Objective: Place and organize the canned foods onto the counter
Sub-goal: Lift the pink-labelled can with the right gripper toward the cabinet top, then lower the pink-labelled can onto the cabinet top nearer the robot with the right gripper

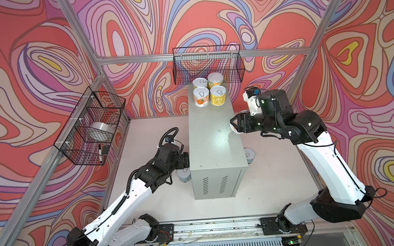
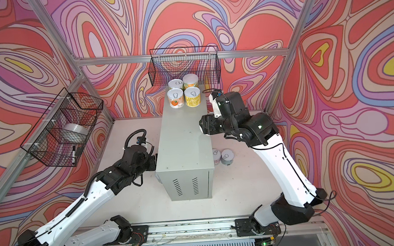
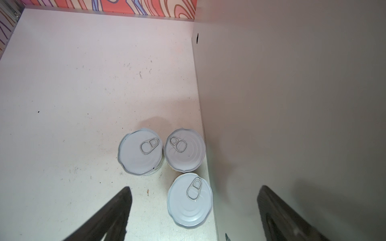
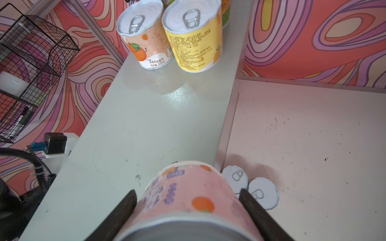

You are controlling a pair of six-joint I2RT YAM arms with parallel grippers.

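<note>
Right pincer (image 4: 187, 193) around pink tin (image 4: 183, 204), lettering unclear

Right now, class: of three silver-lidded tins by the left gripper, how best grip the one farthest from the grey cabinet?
From above, likely: jaws on the tin's curved wall, aligned along the cabinet; a neighbouring tin blocks its cabinet side.

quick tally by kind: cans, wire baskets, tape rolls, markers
cans: 10; 4 on the counter, 1 pink can in the right hand, 3 table cans left of the counter, 2 right of it
wire baskets: 2
tape roll: 1
marker: 1
total: 14
</note>
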